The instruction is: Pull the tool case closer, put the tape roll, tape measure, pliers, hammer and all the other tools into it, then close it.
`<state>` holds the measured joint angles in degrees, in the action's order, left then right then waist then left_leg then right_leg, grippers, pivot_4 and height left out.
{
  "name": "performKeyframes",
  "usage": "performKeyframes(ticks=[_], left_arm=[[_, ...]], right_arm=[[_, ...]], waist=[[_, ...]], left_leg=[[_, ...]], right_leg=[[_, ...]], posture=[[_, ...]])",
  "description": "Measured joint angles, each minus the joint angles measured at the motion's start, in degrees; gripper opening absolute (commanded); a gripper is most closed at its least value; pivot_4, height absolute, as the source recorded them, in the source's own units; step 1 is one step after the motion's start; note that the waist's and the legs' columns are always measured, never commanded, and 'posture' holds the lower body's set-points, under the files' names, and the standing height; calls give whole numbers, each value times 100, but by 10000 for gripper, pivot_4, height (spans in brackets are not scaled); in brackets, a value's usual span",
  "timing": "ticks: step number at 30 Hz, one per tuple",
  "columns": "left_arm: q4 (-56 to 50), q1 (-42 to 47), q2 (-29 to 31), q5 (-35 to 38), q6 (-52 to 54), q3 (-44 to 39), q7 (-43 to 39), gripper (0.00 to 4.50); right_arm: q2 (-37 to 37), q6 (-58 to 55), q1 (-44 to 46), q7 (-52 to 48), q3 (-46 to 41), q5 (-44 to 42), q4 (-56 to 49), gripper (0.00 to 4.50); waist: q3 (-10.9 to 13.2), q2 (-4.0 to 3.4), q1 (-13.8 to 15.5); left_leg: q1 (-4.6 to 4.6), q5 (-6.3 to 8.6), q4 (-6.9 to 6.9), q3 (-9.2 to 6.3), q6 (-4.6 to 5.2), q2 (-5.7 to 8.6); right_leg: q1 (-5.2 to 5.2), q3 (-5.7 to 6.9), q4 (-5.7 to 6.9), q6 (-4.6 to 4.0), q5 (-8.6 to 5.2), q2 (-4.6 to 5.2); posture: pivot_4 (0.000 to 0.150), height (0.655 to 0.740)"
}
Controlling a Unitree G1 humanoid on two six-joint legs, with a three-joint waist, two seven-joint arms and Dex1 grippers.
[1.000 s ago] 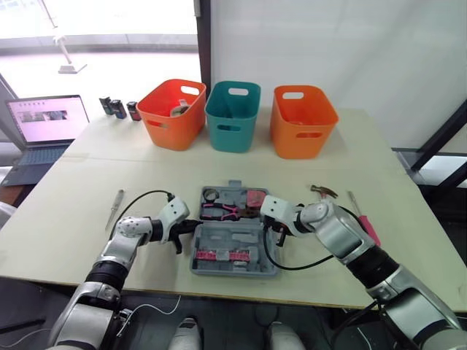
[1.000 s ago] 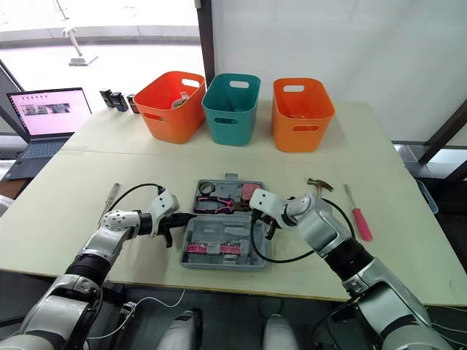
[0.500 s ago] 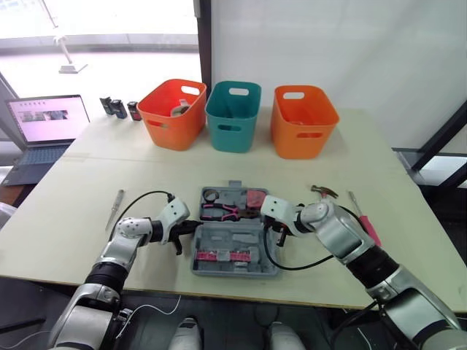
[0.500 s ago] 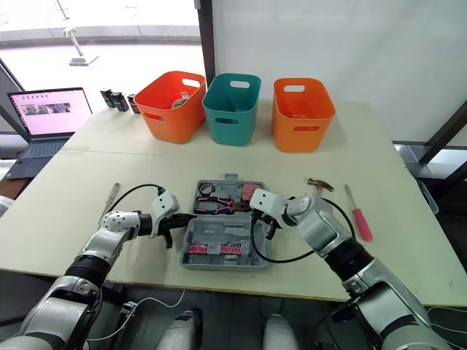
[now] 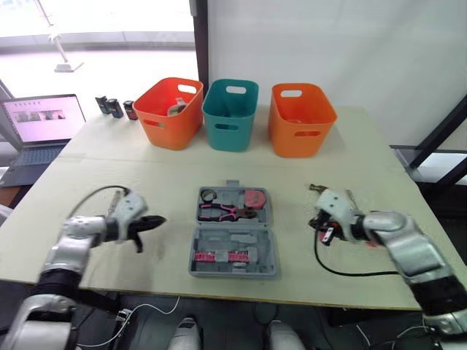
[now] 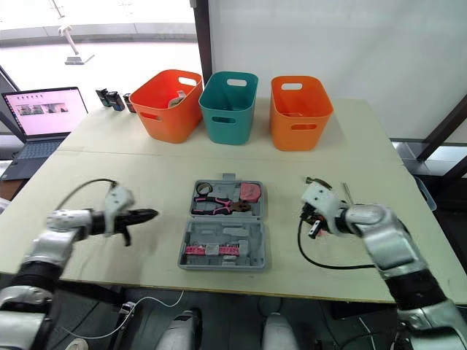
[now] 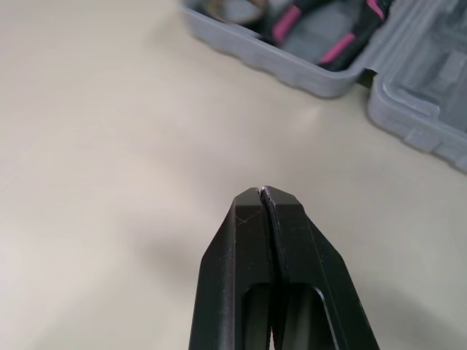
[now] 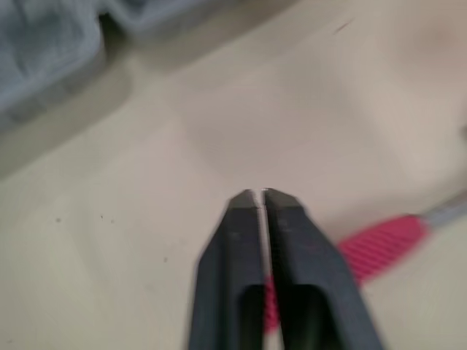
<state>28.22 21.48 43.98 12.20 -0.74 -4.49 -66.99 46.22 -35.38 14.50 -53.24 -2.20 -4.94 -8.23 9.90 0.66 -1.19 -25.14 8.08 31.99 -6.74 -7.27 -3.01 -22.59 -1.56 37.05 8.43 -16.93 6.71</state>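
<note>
A pale table (image 5: 219,157) stands before a white wall (image 5: 343,36); daylight floods a window (image 5: 109,36) at ten o'clock.

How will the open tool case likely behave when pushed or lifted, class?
Lying flat, the tool case would probably slide, not tip. Lifted by one edge, it may fold at its hinge, shaking the pliers loose.

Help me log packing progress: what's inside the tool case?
Far half of the tool case: tape roll, pliers, tape measure. Near half: a row of pink pieces, too small to identify. Anything beneath them is covered.
</note>
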Motion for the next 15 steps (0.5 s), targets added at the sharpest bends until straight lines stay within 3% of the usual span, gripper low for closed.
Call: performKeyframes(ticks=[5,8,9,15], left_arm=[[-231,-992,1045,505,257,-930,-533,24079],[-217,-1333,1336,702,314,-1416,-588,40753],[-216,-1434,1366,735,311,-1534,-574,44453],[-32,-1895,1386,820,274,-1942,-423,44453]], right_arm=[[368,203,-1389,-650,-1862,-966,-279,43531],[464,372,-1864,-924,-2699,-1346,-239,45000],[482,439,-1985,-993,-2887,-1416,-191,45000],[474,685,-2597,-1061,-3240,-1515,-9,45000]], waist=[[6,-3,38],[6,-4,37],[6,-3,31],[8,-6,8]], left_leg=[[0,1,3,0,-1,0],[4,3,9,2,-4,0],[4,4,9,3,-7,0],[-3,4,3,8,-5,-1]], right_leg=[[4,0,-9,-27,-11,2],[6,0,-11,-34,-10,4],[6,0,-15,-35,-10,6],[-2,0,-24,-37,-9,9]], posture=[[1500,7400],[1500,7400],[1500,7400],[1500,7400]])
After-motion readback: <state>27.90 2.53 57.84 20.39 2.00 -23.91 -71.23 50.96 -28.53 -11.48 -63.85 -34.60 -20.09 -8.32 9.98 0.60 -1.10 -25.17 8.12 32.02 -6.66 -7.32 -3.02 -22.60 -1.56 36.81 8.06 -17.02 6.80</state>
